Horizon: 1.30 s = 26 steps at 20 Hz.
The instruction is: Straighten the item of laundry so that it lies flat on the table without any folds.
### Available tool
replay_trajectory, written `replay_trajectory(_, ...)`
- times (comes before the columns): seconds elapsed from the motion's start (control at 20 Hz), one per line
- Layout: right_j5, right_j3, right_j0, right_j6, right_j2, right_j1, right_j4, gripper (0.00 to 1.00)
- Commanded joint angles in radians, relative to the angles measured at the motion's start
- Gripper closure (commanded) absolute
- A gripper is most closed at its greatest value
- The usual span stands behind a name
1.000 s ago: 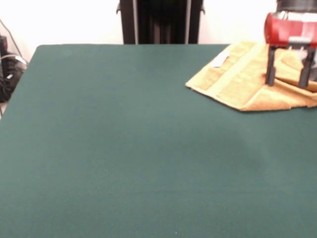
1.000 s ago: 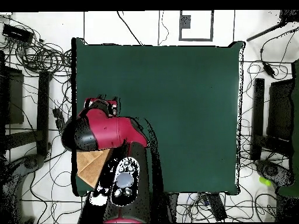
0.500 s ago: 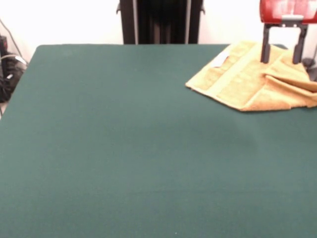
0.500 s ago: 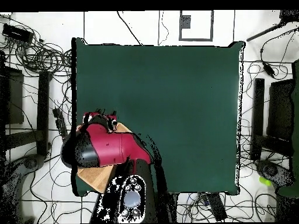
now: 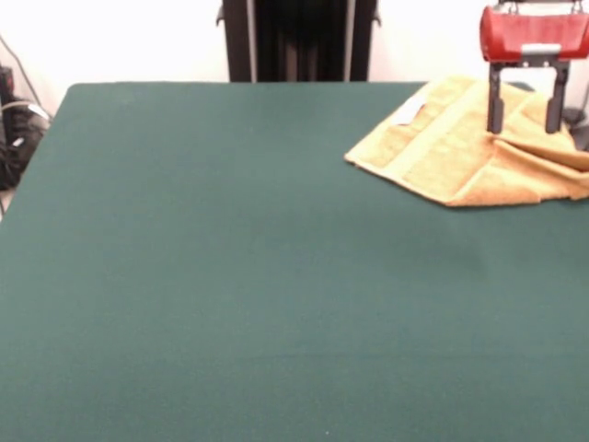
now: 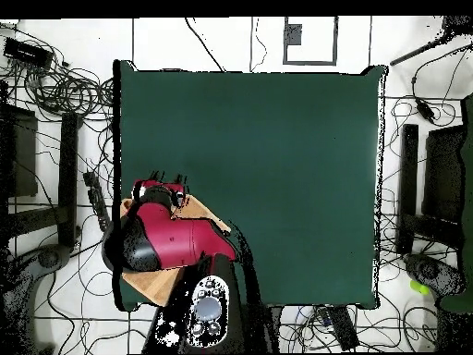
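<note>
The red-bodied gripper (image 5: 525,120) has shifted slightly since half a second ago, jaws released and empty. The rumpled golden-orange terry towel (image 5: 460,152) lies unchanged at the dark green felt table's (image 5: 239,276) far right corner.

Dark green table (image 5: 230,276) with a rumpled golden-orange towel (image 5: 451,147) at its far right corner.

Towel (image 5: 460,152) runs off frame, seemingly mostly arm-covered overhead.

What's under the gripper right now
The gripper hangs open over bare green table, just past the golden-orange towel's edge. From overhead, the arm covers most of the towel, so its far folds cannot be seen.
</note>
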Motion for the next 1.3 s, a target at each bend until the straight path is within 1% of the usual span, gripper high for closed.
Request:
replay_trajectory(0.05,0.037,0.061,0.019,0.149,0.109,0.089,0.009,0.0)
replay_trajectory(0.3,0.011,0.036,0.063,0.179,0.085,0.113,0.047,0.0)
replay_trajectory(0.45,0.026,0.012,0.097,0.184,0.055,0.132,0.072,0.0)
replay_trajectory(0.75,-0.044,0.029,0.071,0.206,0.084,0.135,0.067,0.0)
replay_trajectory(1.1,-0.125,0.007,0.107,0.217,0.053,0.182,0.082,0.0)
replay_trajectory(1.3,-0.127,0.017,0.103,0.208,0.056,0.181,0.083,0.0)
